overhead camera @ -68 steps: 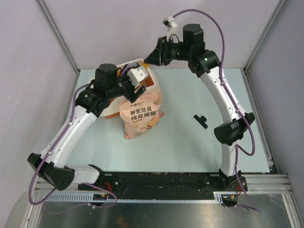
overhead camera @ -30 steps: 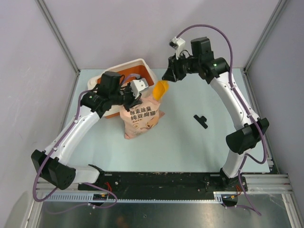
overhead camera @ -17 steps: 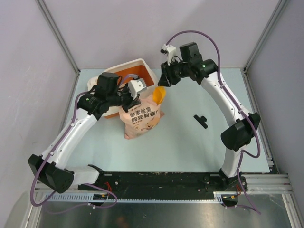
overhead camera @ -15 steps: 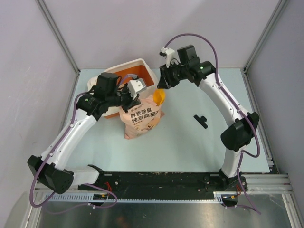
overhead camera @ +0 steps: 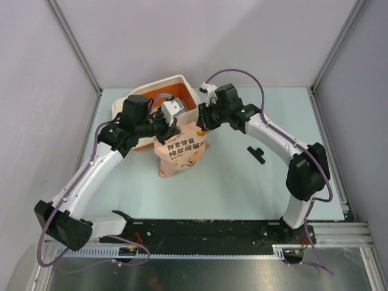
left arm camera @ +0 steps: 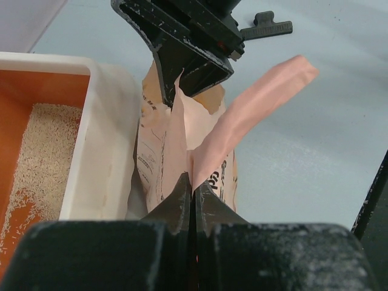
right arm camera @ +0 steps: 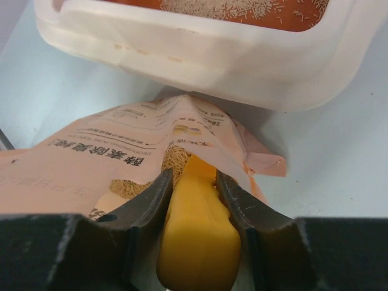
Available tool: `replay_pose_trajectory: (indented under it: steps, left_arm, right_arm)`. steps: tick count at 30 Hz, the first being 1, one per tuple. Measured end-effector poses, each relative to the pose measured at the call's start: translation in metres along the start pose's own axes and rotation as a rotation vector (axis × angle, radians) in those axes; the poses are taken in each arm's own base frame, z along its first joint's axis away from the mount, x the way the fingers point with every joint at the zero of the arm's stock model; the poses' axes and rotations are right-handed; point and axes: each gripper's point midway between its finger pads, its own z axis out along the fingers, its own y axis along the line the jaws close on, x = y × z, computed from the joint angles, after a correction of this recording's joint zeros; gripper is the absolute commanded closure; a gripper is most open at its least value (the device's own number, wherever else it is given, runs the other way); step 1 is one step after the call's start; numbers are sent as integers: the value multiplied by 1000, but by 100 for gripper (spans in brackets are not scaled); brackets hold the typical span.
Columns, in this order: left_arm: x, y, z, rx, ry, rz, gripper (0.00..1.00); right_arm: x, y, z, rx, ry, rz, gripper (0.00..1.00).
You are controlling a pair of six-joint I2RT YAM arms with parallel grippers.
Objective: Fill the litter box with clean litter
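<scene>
The litter box (overhead camera: 183, 82), cream-white outside and orange inside, stands at the back left, partly under my left arm. Pale beige clean litter (left arm camera: 41, 148) thinly covers part of its floor. Just in front of the litter box (right arm camera: 200, 54) stands a pink-beige printed bag (overhead camera: 179, 151). My left gripper (left arm camera: 193, 183) is shut on the bag's torn top edge (left arm camera: 242, 109) and holds it up. My right gripper (right arm camera: 193, 177) is shut on a yellow-orange scoop (right arm camera: 197, 242), whose front end is down inside the bag's mouth among granules (right arm camera: 176, 159).
A small black clip-like part (overhead camera: 257, 154) lies on the pale table to the right of the bag. Grey walls and metal posts close in the table at the left, back and right. The box's white wall (left arm camera: 103, 121) presses against the bag's side.
My right arm has swung down and left from the back, carrying the scoop from the air into the bag's mouth. The left gripper has closed on the bag's edge.
</scene>
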Motion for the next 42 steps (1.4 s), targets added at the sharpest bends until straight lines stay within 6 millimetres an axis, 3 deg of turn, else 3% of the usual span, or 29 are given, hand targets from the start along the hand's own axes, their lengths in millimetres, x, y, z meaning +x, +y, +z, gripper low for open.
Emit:
replay_pose_trajectory:
  steps: [11, 16, 24, 28, 34, 42]
  left_arm:
    - [1, 0, 3, -8, -16, -12, 100]
    - [3, -1, -3, -27, -31, 13, 100]
    - [6, 11, -8, -90, -14, 78, 100]
    - [5, 13, -9, -96, -6, 104, 100]
    - [5, 15, -11, -108, 8, 132, 100]
    - [9, 18, -19, -136, 33, 170, 100]
  right_arm:
    - [-1, 1, 9, -223, -49, 264, 100]
    - [-21, 0, -10, -361, -73, 415, 100]
    - [-53, -35, -47, -446, -143, 593, 100]
    - [-53, -44, -52, -477, -137, 655, 100]
    - [-44, -60, -45, -500, -100, 820, 100]
    - [-52, -55, -49, -578, -95, 850, 100]
